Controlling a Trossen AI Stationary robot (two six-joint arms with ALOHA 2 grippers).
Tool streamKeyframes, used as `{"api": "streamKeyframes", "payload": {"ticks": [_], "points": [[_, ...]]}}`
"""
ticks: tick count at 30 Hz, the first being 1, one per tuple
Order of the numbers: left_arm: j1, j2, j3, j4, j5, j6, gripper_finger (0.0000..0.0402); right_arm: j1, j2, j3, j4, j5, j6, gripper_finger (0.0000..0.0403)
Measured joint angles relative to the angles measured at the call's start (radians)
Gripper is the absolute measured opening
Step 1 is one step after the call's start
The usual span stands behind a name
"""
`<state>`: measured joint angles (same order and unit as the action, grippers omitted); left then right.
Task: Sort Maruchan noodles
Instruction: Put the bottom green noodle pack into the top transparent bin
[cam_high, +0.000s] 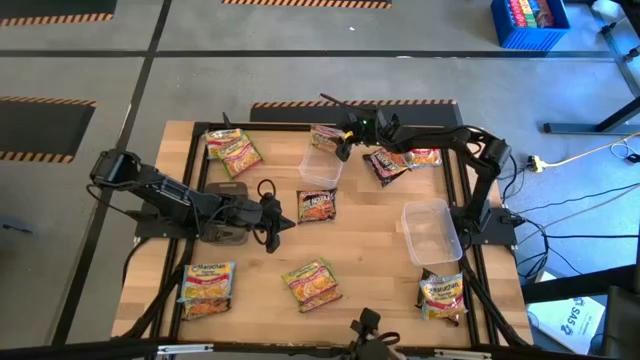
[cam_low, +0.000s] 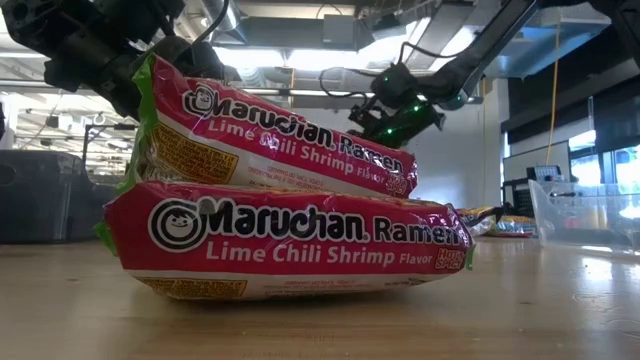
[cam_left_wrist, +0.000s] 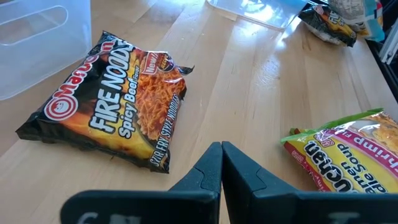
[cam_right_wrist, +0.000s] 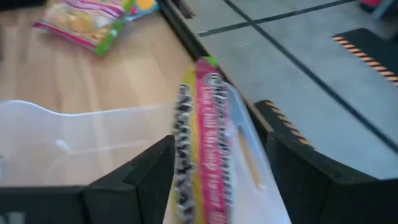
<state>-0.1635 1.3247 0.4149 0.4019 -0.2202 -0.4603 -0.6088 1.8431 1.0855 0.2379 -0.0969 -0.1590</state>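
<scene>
Several Maruchan packets lie on the wooden table. My right gripper (cam_high: 343, 137) (cam_right_wrist: 214, 168) is near the far edge, part open around a pink-and-green packet (cam_high: 325, 138) in a clear tub (cam_high: 321, 166) (cam_right_wrist: 74, 134). My left gripper (cam_high: 283, 218) (cam_left_wrist: 222, 155) is shut and hovers mid-table, just short of a dark Fire Noodle packet (cam_high: 317, 205) (cam_left_wrist: 112, 106) that lies flat. A pink Lime Chili Shrimp packet (cam_left_wrist: 348, 155) lies beside it. Two such packets (cam_low: 290, 235) are stacked close to the low camera. My right gripper has the pink-and-green packet (cam_right_wrist: 208, 124) between its two open fingers (cam_right_wrist: 146, 171), which come at it roughly level from the table's right. The packet stands on edge in the tub, against its far side.
A second clear tub (cam_high: 431, 232) sits by the right arm's base. Packets lie at far left (cam_high: 233, 150), far right (cam_high: 400, 161), near left (cam_high: 207, 288), near middle (cam_high: 312, 284) and near right (cam_high: 442, 296). Bare wood shows around the table's middle.
</scene>
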Motion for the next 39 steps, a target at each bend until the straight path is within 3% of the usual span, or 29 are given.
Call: {"api": "streamKeyframes", "payload": {"ticks": [5, 11, 19, 27, 34, 39], "points": [[0.0, 0.0, 0.0, 0.003, 0.0, 0.0, 0.0001, -0.001, -0.003, 0.0, -0.025, 0.107, -0.067, 0.0237], [0.0, 0.0, 0.0, 0.004, 0.0, 0.0, 0.0001, 0.009, -0.037, -0.001, -0.036, 0.106, -0.082, 0.0237], [0.0, 0.0, 0.0, 0.003, 0.0, 0.0, 0.0001, 0.055, -0.237, -0.001, -0.33, 0.106, -0.09, 0.0237], [0.002, 0.0, 0.0, 0.003, -0.007, 0.0, 0.0001, 0.267, -0.375, 0.0, -0.694, 0.053, 0.018, 0.0237], [0.002, 0.0, 0.0, 0.011, -0.051, -0.001, 0.0001, 0.48, -0.371, -0.098, -0.636, 0.082, 0.139, 0.0237], [0.002, 0.0, 0.0, 0.013, -0.064, -0.005, 0.0004, 0.572, -0.401, -0.182, -0.626, 0.154, 0.245, 0.0237]]}}
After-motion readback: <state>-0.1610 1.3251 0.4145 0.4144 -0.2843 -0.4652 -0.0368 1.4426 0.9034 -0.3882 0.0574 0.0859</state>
